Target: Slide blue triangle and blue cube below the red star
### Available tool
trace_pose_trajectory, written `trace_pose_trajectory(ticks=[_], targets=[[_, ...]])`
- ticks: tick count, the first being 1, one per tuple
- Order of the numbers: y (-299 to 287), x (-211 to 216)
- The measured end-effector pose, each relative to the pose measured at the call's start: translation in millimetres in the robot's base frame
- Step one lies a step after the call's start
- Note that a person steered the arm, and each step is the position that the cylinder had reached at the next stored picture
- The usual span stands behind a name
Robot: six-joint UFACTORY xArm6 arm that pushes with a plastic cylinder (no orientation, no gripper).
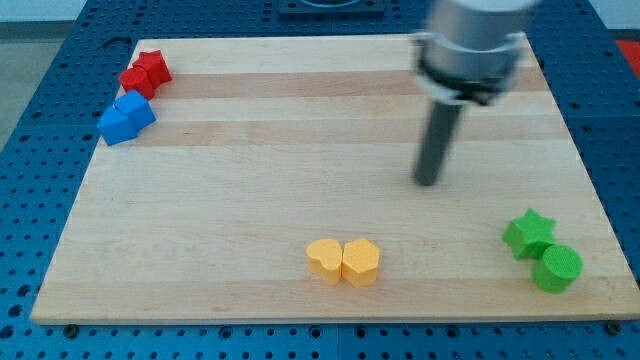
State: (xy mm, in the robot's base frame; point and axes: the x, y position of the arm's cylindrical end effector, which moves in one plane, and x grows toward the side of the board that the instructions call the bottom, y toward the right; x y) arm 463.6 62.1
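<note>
Blue triangle (115, 126) and blue cube (135, 109): both at the view's upper left, near the left edge of the desk (250, 150); touching each other, the triangle lower and further left, the cube up and to the right of it. The pair sits directly below and slightly left of the red blocks, close enough that the cube's upper edge appears to touch them

Red star (152, 67): upper left corner of the desk, above the blue cube. A second red block (134, 80) lies against its lower left side; the shape of that one cannot be made out

Desk: pale wooden board with lengthwise grain bands, resting on a blue perforated surface (40, 200) that shows on all sides

Yellow blocks: bottom centre, two pieces side by side and touching; the left yellow block (324, 258) looks lobed, perhaps a heart, the right yellow block (361, 262) looks hexagonal

Rod: a dark straight shaft descending from a blurred grey housing (470, 45) at the view's upper right. My tip (427, 183) stands right of centre on open board, well apart from every block; far to the right of the blue pair. No hand is fitted, so no open or closed state applies

Green star (529, 233): lower right, touching the green cylinder (557, 268) just below and right of it
</note>
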Motion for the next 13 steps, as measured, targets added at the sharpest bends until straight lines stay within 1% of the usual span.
trace_pose_trajectory(ticks=[2,3,5,6,7,13], targets=[[-298,7],[-365,7],[-367,2],[-366,-11],[-367,-50],[-367,-73]])
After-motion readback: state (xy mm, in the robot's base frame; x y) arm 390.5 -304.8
